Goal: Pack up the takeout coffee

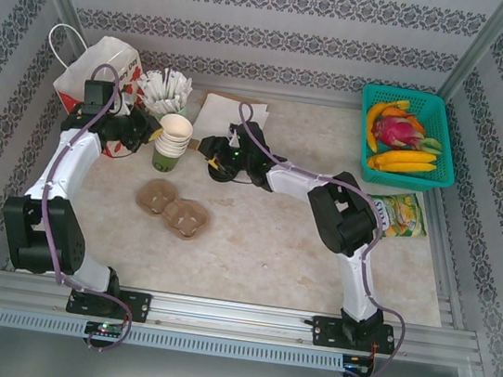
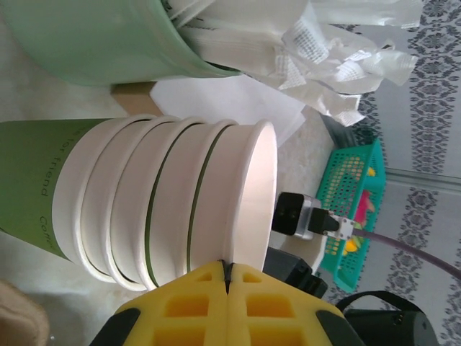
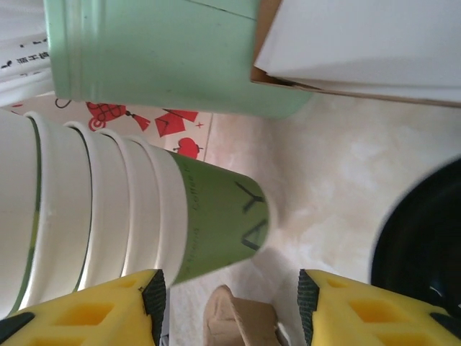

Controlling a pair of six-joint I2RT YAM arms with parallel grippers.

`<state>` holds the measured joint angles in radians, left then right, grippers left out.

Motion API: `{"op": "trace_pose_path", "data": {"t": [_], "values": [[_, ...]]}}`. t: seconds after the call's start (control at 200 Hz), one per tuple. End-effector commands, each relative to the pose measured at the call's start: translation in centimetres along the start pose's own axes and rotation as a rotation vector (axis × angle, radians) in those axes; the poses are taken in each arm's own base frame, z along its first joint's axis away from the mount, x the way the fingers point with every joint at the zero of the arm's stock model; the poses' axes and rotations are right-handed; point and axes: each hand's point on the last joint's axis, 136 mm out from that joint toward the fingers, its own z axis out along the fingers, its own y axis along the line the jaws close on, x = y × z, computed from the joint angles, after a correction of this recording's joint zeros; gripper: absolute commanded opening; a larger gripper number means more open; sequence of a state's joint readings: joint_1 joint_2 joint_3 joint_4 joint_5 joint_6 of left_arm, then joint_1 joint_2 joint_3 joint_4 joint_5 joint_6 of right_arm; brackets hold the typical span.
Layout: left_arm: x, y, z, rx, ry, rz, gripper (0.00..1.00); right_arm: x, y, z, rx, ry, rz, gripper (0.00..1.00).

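Holding fruit [image 1: 399, 139]: teal basket [image 1: 405, 95] | sticks [image 1: 167, 90]: pale cup [image 2: 94, 36] | left gripper [image 2: 227, 277] closed | right gripper [image 3: 230, 303] parted

coffee lid [image 3: 426, 245]: cut by R edge | cup stack [image 3: 94, 216]: cut at L edge | pale green cup [image 3: 158, 58]: top cropped

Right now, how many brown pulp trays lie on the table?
2. One tray lies in front of the stack of cups; the other tray touches the first on the right. Others may nest underneath.
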<state>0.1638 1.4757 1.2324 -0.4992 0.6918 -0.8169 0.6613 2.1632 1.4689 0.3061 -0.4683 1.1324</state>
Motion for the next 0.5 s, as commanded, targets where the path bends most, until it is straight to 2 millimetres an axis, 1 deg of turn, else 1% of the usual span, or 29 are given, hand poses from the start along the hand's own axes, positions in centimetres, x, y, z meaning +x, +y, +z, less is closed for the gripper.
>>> {"op": "trace_pose_path", "data": {"t": [0.0,0.085,0.15,0.215,0.36,0.495], "values": [[0.2,0.3,-1.4,-0.046,-0.024,0.096,0.00,-3.0,3.9,-3.9,-0.032,-0.103,-0.101,0.54],[0.5,0.6,-1.3,-0.055,-0.004,0.124,0.00,-3.0,4.4,-4.5,0.020,-0.103,-0.165,0.54],[0.7,0.8,-1.1,-0.057,0.007,0.135,0.00,-2.9,4.4,-4.5,0.086,-0.098,-0.218,0.54],[0.8,0.9,-0.9,-0.055,0.016,0.141,0.00,-2.4,4.4,-4.2,0.138,-0.076,-0.260,0.54],[1.1,1.2,-0.7,-0.056,0.027,0.147,0.00,-1.3,5.3,-3.0,0.175,-0.013,-0.321,0.55],[1.2,1.5,-0.5,-0.060,0.033,0.144,0.00,0.0,6.5,-1.4,0.155,0.061,-0.344,0.55]]}}
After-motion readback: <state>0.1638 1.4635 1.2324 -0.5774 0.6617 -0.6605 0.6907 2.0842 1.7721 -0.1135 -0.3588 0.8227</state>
